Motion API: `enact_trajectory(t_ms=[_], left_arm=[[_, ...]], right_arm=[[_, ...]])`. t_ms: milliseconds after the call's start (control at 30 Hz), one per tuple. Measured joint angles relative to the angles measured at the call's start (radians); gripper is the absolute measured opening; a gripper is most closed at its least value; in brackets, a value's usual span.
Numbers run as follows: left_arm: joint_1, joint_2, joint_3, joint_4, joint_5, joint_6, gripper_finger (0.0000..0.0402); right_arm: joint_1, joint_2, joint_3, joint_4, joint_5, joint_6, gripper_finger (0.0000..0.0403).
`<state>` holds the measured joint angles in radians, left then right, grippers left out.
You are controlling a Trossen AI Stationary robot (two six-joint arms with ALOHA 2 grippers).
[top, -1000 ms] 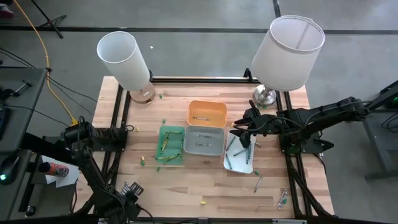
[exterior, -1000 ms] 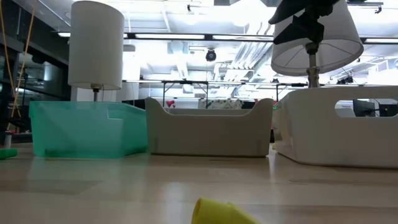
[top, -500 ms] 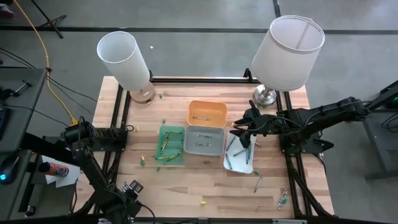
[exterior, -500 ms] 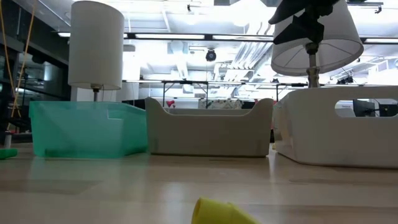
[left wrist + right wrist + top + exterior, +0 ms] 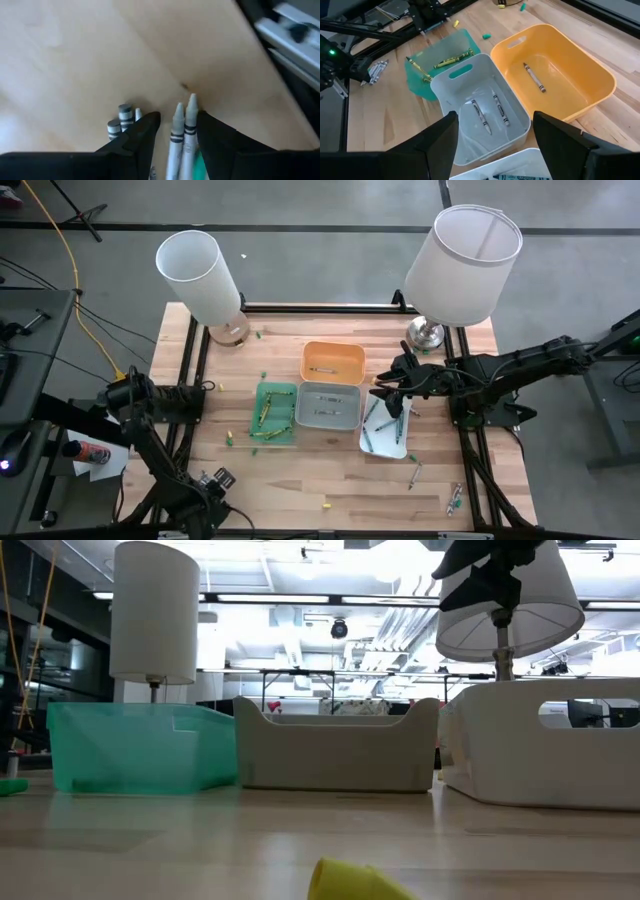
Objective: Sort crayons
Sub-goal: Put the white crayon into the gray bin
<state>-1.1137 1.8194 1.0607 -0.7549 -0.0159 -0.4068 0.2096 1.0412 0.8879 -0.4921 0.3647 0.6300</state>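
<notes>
Several grey-white crayons lie on the table near its front left corner. My left gripper points down over them, open. Its fingers stand on either side of two grey-white crayons, and more crayons lie outside one finger. My right gripper hangs open above the white tray, clear of it. Yellow crayons lie in the green tray, two grey-white ones in the grey tray, and one in the orange tray. My left gripper has two grey-white crayons between its fingers, which come from above and lie along them. One crayon is close against a finger. Whether the fingers touch the crayons cannot be told. The crayons seem to lie on the table.
Two lamps stand at the back, one left and one right. Loose crayons lie on the table: a yellow one near the front edge, some beside the green tray, and others at the front right.
My left gripper has sunk a little toward the grey-white crayons and edged toward the table's right. Its fingers have kept the same gap.
</notes>
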Motion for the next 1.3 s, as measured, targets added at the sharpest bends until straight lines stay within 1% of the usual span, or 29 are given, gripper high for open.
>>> enact_trajectory(t_ms=[300, 433, 500, 600, 667, 733, 833, 967, 1067, 1167, 1300], left_arm=[[0.081, 0.0, 0.0, -0.042, -0.031, 0.111, 0.0131], [0.117, -0.006, 0.0, -0.069, -0.04, 0.108, 0.0131], [0.129, -0.015, 0.004, -0.081, -0.047, 0.074, 0.0131], [0.139, -0.054, 0.012, -0.094, -0.037, -0.042, 0.0131], [0.133, -0.088, 0.013, -0.109, -0.03, -0.16, 0.0131], [0.119, -0.125, 0.012, -0.123, -0.044, -0.311, 0.0131], [0.081, -0.18, 0.014, -0.112, -0.092, -0.559, 0.0131], [0.015, -0.195, 0.013, -0.113, -0.117, -0.836, 0.0131], [-0.014, -0.172, 0.013, -0.121, -0.096, -1.001, 0.0131], [-0.016, -0.151, 0.002, -0.133, -0.068, -1.08, 0.0131], [-0.003, -0.128, 0.0, -0.214, -0.062, -1.118, 0.0131]], right_arm=[[0.0, 0.0, 0.0, 0.0, 0.0, -0.007, 0.0249], [0.0, 0.0, 0.0, -0.003, 0.0, -0.009, 0.0249], [0.0, 0.0, 0.0, -0.005, 0.0, -0.009, 0.0249], [0.0, 0.0, 0.0, -0.005, 0.0, -0.014, 0.0249], [0.0, 0.0, 0.0, -0.005, 0.0, -0.026, 0.0249], [0.0, 0.0, 0.0, -0.005, 0.0, -0.028, 0.0249], [0.0, 0.0, 0.0, -0.005, 0.0, -0.037, 0.0249], [0.0, 0.0, 0.0, -0.005, 0.0, -0.06, 0.0249], [0.0, 0.0, 0.0, -0.005, 0.005, -0.07, 0.0249], [0.0, 0.0, 0.0, -0.005, 0.021, -0.087, 0.0249], [-0.003, 0.0, 0.0, -0.005, 0.026, -0.089, 0.0249]])
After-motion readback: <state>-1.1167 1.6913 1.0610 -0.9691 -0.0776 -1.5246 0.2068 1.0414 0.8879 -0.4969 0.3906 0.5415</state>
